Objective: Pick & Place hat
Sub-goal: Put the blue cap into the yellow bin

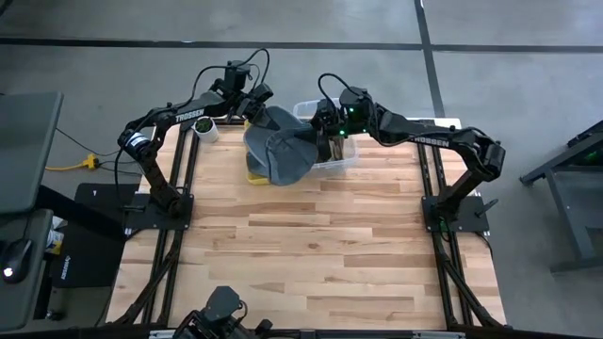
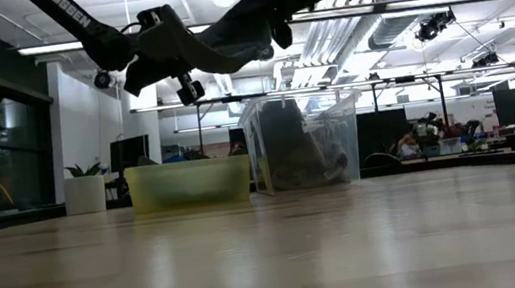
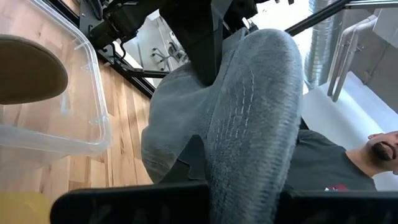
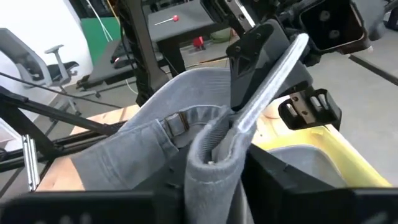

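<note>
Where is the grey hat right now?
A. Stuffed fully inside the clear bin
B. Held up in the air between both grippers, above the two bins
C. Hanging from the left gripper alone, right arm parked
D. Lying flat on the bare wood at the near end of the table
B: in the low view the grey hat hangs off the table above the yellow bin and clear bin, with the left gripper and right gripper both on it.

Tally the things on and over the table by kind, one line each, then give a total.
Grey hat, held up by both grippers: 1
Bins, yellow bin and clear bin: 2
White pot with a plant: 1
Grippers, left gripper and right gripper: 2
Total: 6
</note>
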